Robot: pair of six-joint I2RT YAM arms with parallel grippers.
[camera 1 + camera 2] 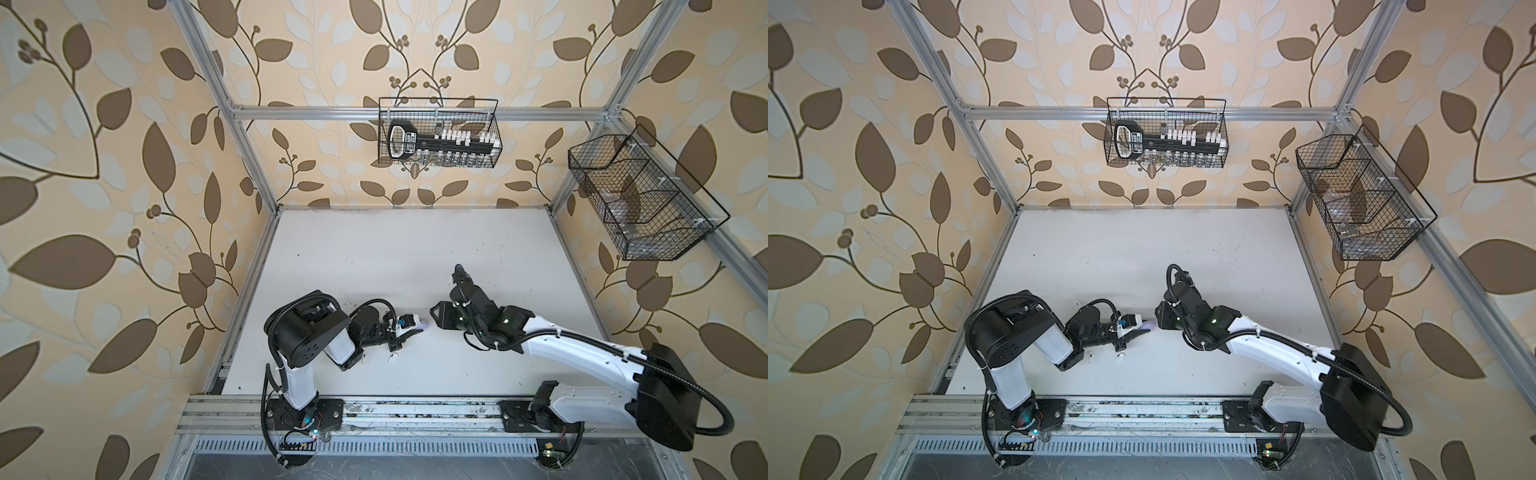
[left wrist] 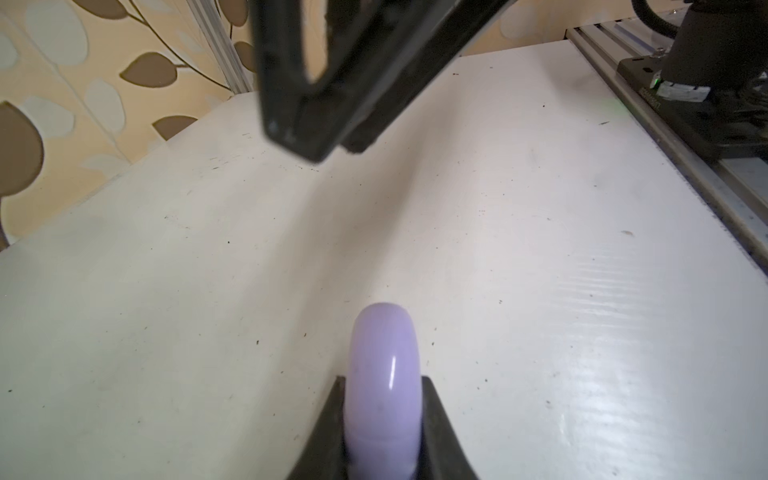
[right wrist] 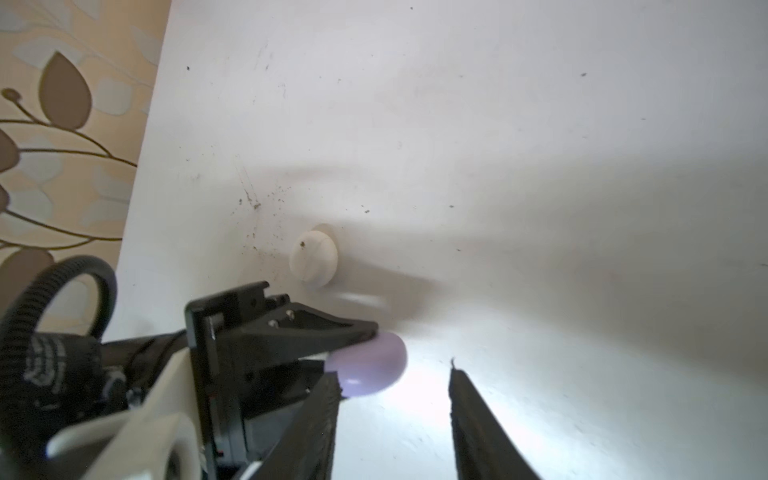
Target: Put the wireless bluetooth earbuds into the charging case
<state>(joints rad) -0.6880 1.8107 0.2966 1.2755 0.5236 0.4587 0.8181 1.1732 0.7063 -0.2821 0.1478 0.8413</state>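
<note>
Carefully, with my left hand [image 2: 382, 380] clamped on the lavender case [image 2: 380, 345] and a white earbud [image 1: 1120, 356] lying on the surface [image 1: 1183, 270] just beside it, I should square my right hand [image 3: 392, 374], jaws apart, to the case's rim.

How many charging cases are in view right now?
2. The lavender case is clamped in the left end effector; the white case lies on the table close by. More could be hidden from view.
</note>
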